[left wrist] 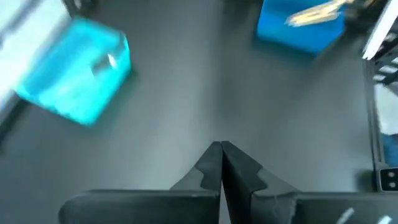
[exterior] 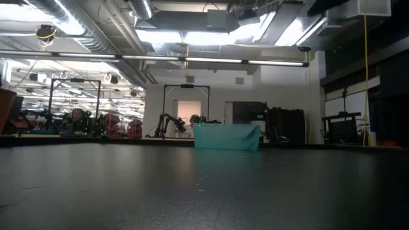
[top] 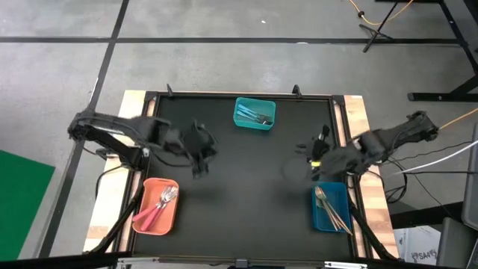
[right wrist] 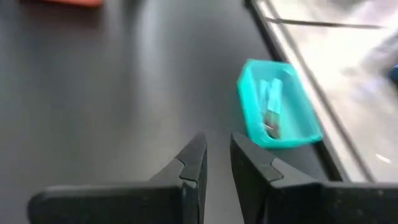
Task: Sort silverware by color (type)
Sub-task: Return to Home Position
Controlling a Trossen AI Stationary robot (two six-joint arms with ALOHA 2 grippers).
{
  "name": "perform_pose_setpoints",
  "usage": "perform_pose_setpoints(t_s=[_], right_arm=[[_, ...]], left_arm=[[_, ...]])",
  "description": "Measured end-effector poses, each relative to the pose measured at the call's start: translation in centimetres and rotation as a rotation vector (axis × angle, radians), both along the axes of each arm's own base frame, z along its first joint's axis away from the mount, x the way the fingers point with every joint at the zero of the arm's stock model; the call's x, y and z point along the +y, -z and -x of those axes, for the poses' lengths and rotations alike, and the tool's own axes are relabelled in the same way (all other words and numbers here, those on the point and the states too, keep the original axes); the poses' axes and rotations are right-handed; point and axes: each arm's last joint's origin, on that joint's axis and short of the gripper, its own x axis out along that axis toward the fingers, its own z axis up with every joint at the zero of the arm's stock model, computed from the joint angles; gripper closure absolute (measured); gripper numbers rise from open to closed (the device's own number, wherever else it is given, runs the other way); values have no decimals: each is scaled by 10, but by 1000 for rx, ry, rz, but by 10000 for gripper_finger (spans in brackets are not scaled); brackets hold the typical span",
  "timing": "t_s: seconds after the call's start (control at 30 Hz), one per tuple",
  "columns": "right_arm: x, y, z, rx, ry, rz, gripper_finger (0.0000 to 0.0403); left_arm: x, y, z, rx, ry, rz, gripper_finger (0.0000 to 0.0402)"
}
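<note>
Pink forks (top: 154,208) in orange bin (top: 170,223): long axes diagonal, heads toward table centre. Gold forks (top: 333,210) in blue bin (top: 318,218): heads toward far edge. Light-blue pieces (top: 254,114) lie lengthwise in teal bin (top: 240,125). My left gripper (left wrist: 221,152): fingers pressed together. My right gripper (right wrist: 216,146): narrow gap.

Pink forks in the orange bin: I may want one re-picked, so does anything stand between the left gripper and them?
Nothing visible does. In the high view the left gripper hangs over bare black mat, the pink forks lie uncovered in the orange bin, and the right gripper is far across.
</note>
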Motion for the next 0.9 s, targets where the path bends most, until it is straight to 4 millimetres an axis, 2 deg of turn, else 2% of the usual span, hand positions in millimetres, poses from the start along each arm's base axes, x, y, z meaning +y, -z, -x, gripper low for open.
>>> perform_pose_setpoints(t_s=[0.17,0.27,0.33,0.43,0.63,0.9], right_arm=[[-23,-27,39,-135,-81,-111,340],[-34,-36,66,-259,-96,-164,340],[-39,-36,81,-357,-119,-211,340],[-45,-27,97,-523,-152,-260,340],[-51,17,114,-672,-175,-271,340],[-53,63,120,-821,-214,-289,340]], left_arm=[[17,-38,41,-120,28,-74,401],[22,-46,73,-191,11,-125,401],[23,-43,90,-249,14,-169,401],[25,-29,109,-352,39,-205,401],[31,9,140,-580,53,-235,401],[36,78,156,-710,73,-223,401]])
